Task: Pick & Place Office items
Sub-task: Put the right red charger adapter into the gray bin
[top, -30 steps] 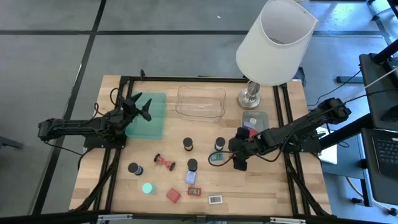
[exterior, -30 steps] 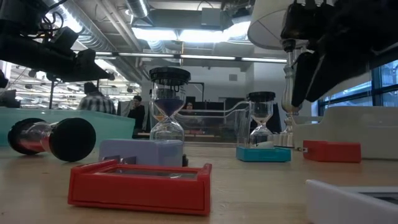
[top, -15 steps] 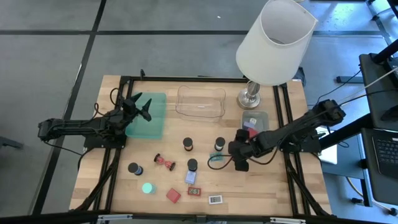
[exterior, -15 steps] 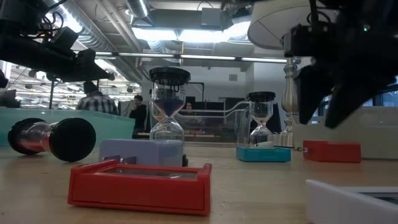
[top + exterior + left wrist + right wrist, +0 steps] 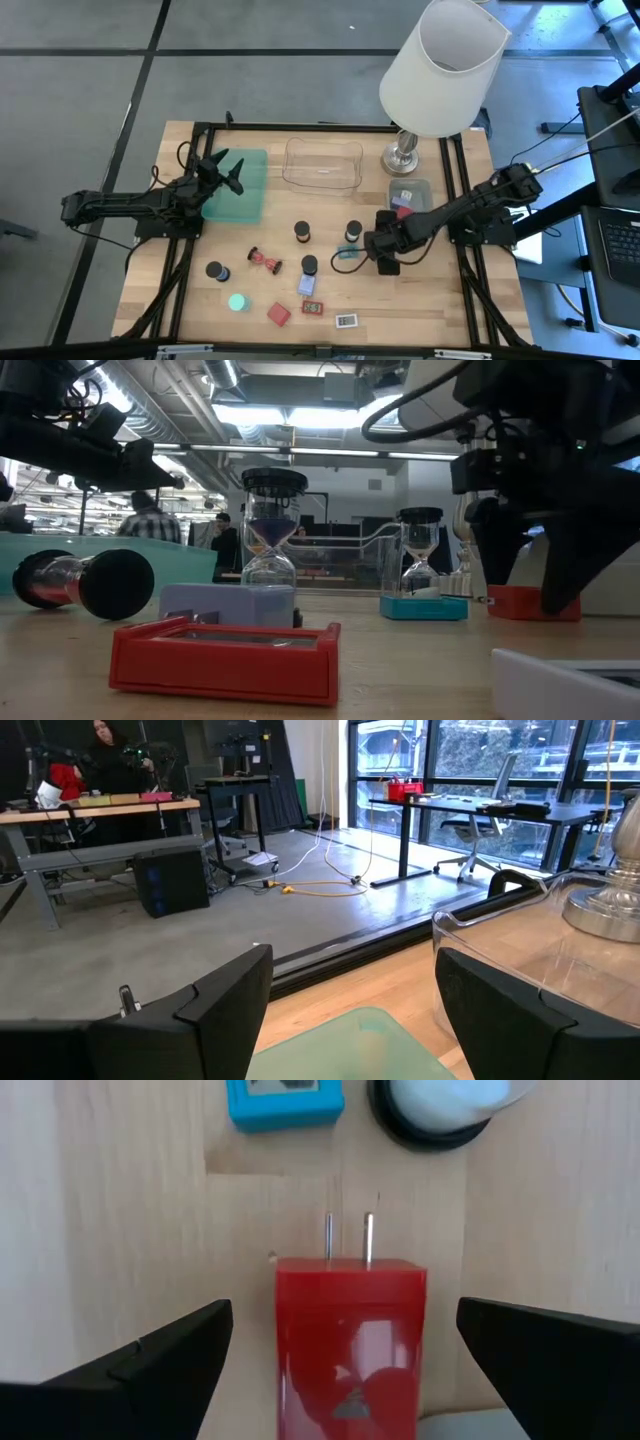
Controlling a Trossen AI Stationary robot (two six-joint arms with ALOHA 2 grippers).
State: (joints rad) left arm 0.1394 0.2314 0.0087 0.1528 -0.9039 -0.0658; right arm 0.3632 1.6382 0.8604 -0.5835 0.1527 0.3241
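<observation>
Straddling the red plug block (image 5: 350, 1345), my right pincer (image 5: 385, 262) stands spread wide, fingers apart from it; the clear tray (image 5: 322, 163) holds nothing visible.

High cam: straight down, whole table (image 5: 430, 300) and both arms. Low cam: table height, level across into the room, close on red block (image 5: 225, 657). Left wrist: looks over green tray (image 5: 350, 1045) toward windows. Right wrist: close, down on red plug (image 5: 350, 1340); blue block (image 5: 285, 1102) is shared with low cam.
</observation>
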